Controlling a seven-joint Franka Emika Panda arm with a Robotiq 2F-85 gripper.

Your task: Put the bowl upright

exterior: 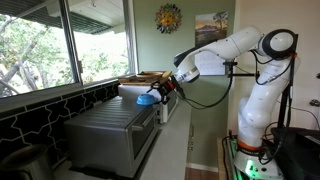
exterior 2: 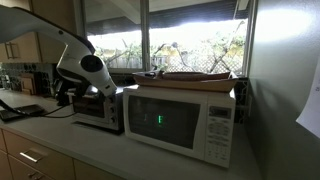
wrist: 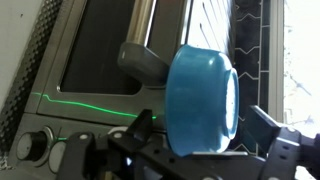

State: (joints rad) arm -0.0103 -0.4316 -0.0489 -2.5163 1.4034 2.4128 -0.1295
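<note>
Kitchen counter point(exterior 2: 70, 135), wrist view first: your gripper point(wrist: 205, 135) has its fingers open on either side of the bowl point(wrist: 205, 100), which lies tipped on its side, close over the grey toaster oven point(wrist: 100, 60); you cannot tell if they touch. In an exterior view the arm point(exterior: 225, 50) reaches out level from its upright base, wrist angled down at the oven top, with the windows point(exterior: 60, 40) beyond.

You find no text, brand or number you can read here. The green mark on the microwave point(exterior 2: 205, 122) is too blurred to read.
</note>
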